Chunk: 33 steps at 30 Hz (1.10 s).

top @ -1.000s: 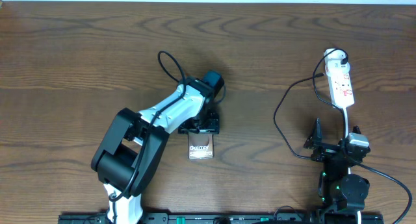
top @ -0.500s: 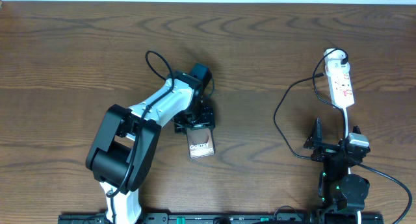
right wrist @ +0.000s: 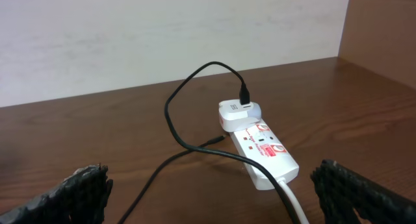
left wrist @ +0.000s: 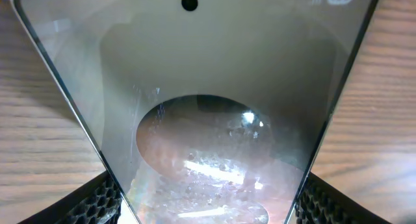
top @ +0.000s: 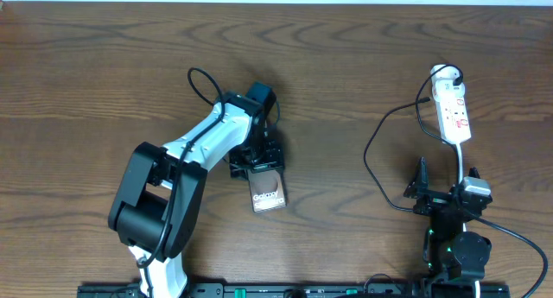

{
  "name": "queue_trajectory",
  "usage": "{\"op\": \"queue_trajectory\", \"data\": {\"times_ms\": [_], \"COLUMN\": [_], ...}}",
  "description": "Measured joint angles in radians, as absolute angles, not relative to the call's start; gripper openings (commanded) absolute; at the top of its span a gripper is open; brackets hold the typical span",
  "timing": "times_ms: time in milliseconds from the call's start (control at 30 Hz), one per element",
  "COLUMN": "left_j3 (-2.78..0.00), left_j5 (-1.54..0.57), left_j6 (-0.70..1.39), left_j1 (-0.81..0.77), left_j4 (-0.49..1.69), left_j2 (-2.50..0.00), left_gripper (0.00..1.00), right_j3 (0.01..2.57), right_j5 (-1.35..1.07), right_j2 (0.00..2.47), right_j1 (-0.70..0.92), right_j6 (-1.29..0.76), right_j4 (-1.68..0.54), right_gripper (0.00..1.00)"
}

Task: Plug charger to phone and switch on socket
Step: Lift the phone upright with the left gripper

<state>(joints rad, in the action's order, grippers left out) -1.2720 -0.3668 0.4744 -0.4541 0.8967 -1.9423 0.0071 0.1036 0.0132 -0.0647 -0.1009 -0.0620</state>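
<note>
The phone [top: 268, 191] lies at the table's centre-left, its white "Galaxy" lettering visible in the overhead view. My left gripper [top: 257, 164] is shut on its far end. In the left wrist view the phone [left wrist: 208, 68] fills the frame, and the left gripper [left wrist: 208, 208] has a black finger against each long edge. The white socket [top: 454, 112] lies at the back right, with a white adaptor [right wrist: 239, 112] plugged into its far end. The charger cable [top: 370, 151] loops from it toward the front. My right gripper [top: 446, 187] stands open and empty in front of the socket [right wrist: 266, 152].
A white mains lead [top: 464, 164] runs from the socket's near end toward the right arm's base. The charger cable [right wrist: 170, 113] crosses the wood between my right fingers and the socket. A pale wall borders the table's far edge.
The left arm has swung a little to the left, and the phone in its fingers has tilted slightly with it. The right arm, socket and cable have not moved.
</note>
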Motion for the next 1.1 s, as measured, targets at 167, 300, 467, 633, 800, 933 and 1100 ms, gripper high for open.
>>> {"op": "queue_trajectory", "data": {"times_ms": [167, 300, 467, 633, 800, 933, 1100], "left_j3": [-1.272, -1.272, -1.272, -1.272, -1.272, -1.272, -1.272], "left_j5": [-0.451, -0.529, -0.62, -0.729, -0.858, -0.948, -1.038], "left_j6": [0.463, 0.447, 0.424, 0.409, 0.379, 0.357, 0.342], "left_j1": [-0.448, -0.425, -0.379, -0.329, -0.297, -0.286, -0.28], "left_j4": [0.899, 0.901, 0.912, 0.928, 0.932, 0.933, 0.933], "left_j2": [-1.941, -1.941, -1.941, -1.941, -1.941, -1.941, -1.941], "left_gripper": [0.63, 0.63, 0.62, 0.6, 0.59, 0.59, 0.58], "right_j3": [0.007, 0.007, 0.007, 0.007, 0.007, 0.007, 0.007], "right_j5": [0.104, 0.104, 0.104, 0.104, 0.104, 0.104, 0.104], "right_j2": [0.013, 0.013, 0.013, 0.013, 0.013, 0.013, 0.013], "right_j1": [-0.065, -0.065, -0.065, -0.065, -0.065, -0.065, -0.065], "right_j6": [-0.101, -0.101, -0.101, -0.101, -0.101, -0.101, -0.101], "right_j4": [-0.062, -0.062, -0.062, -0.062, -0.062, -0.062, -0.062], "right_gripper": [0.99, 0.99, 0.99, 0.99, 0.99, 0.99, 0.99]}}
